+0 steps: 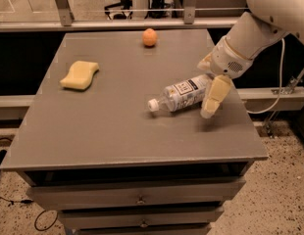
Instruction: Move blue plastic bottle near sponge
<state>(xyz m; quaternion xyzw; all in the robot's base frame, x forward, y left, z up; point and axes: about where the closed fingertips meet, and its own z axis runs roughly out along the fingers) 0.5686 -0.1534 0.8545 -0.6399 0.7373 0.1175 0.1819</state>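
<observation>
The claw (206,91) hangs just beside the lying blue plastic bottle (179,96).

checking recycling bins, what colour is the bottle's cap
The cap is white, in the camera view; the gripper hangs beside the bottle.

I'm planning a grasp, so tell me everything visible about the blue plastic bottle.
The blue plastic bottle is clear plastic with a white cap and a pale label bearing dark print. It lies on its side on the grey table, in the picture's right half, cap pointing toward the picture's left. The gripper hangs in front of its base end; contact cannot be told.
</observation>
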